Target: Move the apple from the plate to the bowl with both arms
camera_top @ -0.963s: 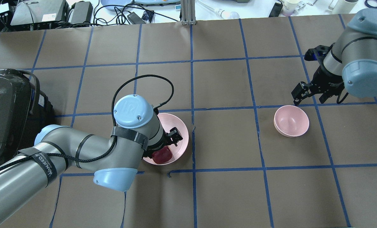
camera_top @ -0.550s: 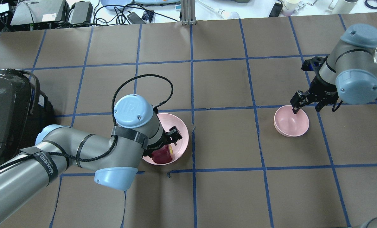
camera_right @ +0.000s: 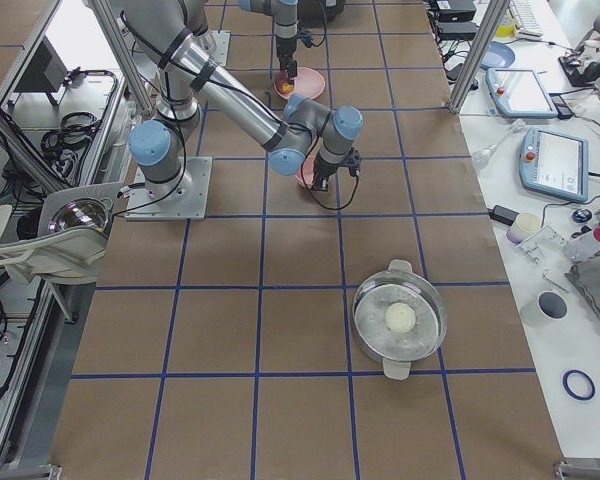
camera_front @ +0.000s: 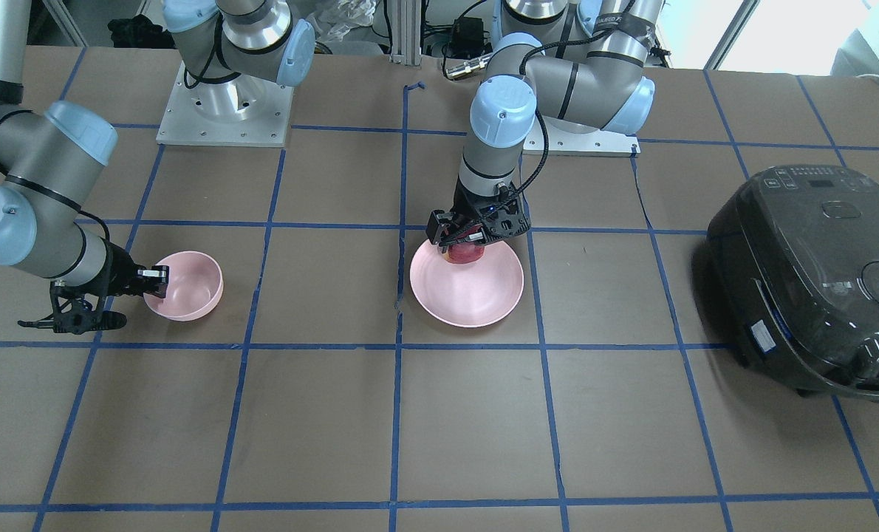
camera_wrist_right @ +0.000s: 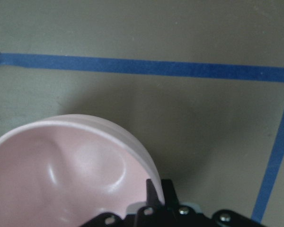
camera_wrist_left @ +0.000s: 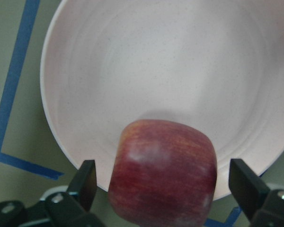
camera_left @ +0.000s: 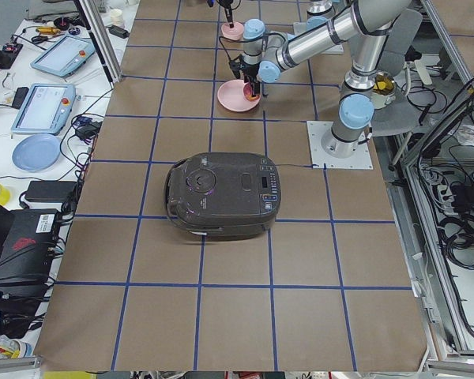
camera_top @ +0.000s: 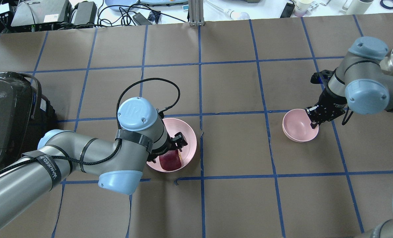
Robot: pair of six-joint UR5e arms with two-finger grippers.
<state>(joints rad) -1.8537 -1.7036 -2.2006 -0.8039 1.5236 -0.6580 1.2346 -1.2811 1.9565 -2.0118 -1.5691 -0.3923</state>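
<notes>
Note: the right gripper (camera_wrist_right: 159, 191) has dropped onto the bowl (camera_wrist_right: 85, 126) rim, pinching it; the left gripper (camera_wrist_left: 165, 184) straddles the apple (camera_wrist_left: 163, 170), spread wide, empty. Expect closure next.

apple (camera_top: 170, 161) on plate (camera_top: 187, 131), bowl (camera_top: 295, 127) well apart

Between the shallow pale-pink plate (camera_top: 187, 130) and the small deep pink bowl (camera_top: 295, 127) the brown papered table (camera_top: 236, 145) lies open. A bulky black rice cooker (camera_top: 8, 115) blocks its left end; a steel lidded pot (camera_right: 400, 320) stands toward the right end.
</notes>
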